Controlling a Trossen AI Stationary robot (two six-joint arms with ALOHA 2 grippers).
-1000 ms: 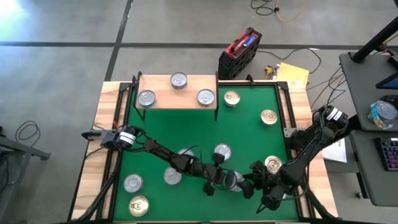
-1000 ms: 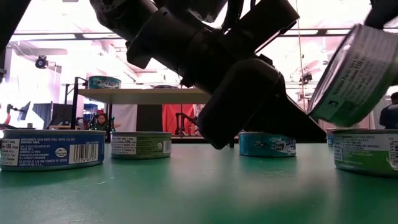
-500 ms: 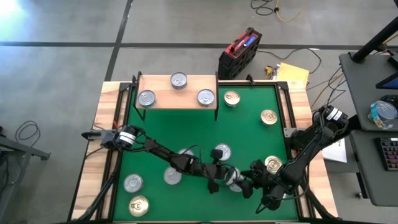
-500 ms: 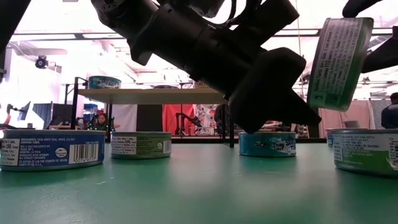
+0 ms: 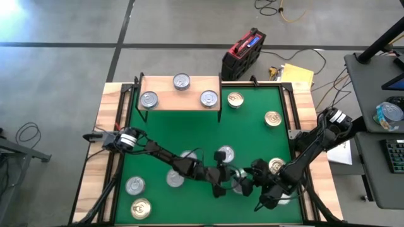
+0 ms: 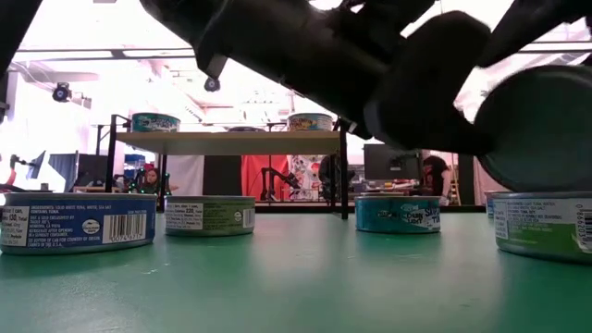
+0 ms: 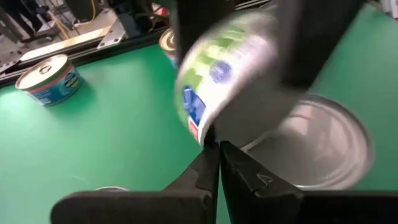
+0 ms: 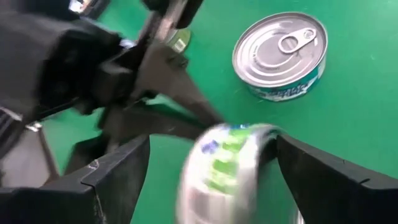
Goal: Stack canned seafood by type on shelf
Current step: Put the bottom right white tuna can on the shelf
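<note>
Green mat (image 5: 189, 129): right gripper (image 8: 205, 168) straddles tin (image 8: 221, 171).

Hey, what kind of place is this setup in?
Probably a robotics lab or workshop: bare concrete floor with loose cables, a red toolbox, and a keyboard on a side desk.

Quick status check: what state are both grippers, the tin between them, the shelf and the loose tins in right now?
left gripper: fingers shut, nothing between them, next to the tilted tin.
right gripper: fingers open wide either side of the tilted tin.
tilted tin: on edge, green label, blurred.
shelf: upright, holds three tins lying flat, none stacked.
loose tins: flat on the green mat, lids up.
</note>
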